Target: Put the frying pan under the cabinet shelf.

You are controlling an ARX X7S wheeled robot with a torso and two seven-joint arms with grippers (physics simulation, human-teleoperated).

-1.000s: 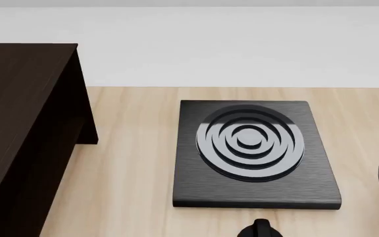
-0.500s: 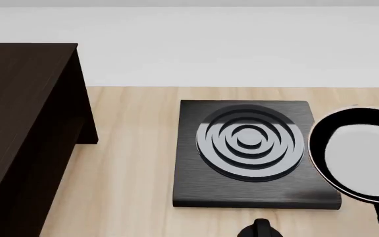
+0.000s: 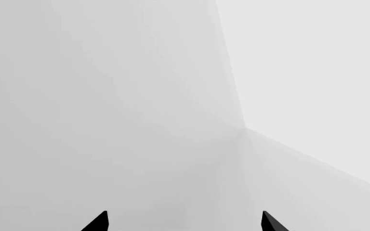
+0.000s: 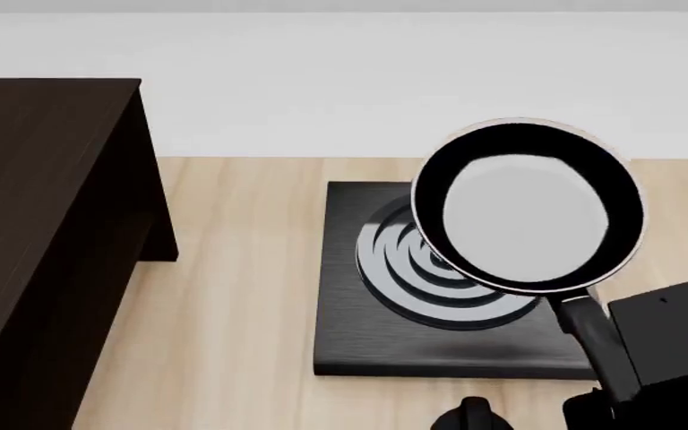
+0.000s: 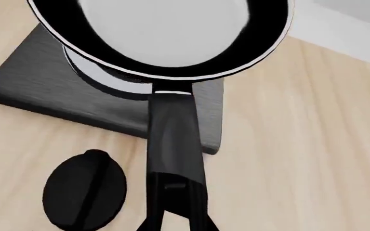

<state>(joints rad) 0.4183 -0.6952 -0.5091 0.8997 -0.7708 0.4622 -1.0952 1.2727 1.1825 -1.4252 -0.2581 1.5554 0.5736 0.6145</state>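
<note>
Pale wood makes up the surface (image 4: pixel 236 296), with a white wall behind it, and across that backdrop I have swung the frying pan (image 4: pixel 526 208) in from the right. A second ago only its edge showed at the right border of the head view; half a second ago it sat at the burner plate's right edge; now it hangs in the air over the burner plate (image 4: pixel 356 340), hiding much of the concentric rings. My right gripper (image 5: pixel 175 219) is clamped on the end of the pan's long handle (image 5: pixel 174 139), as the right wrist view shows, with a round black knob (image 5: pixel 84 190) on the wood beside it. The cabinet shelf (image 4: pixel 46 233) stands well apart, at the left, so I judge roughly half the leftward carry remains, then a lowering to slide the pan beneath. My left gripper (image 3: pixel 183 222) points at blank wall, fingertips apart, holding nothing.
</note>
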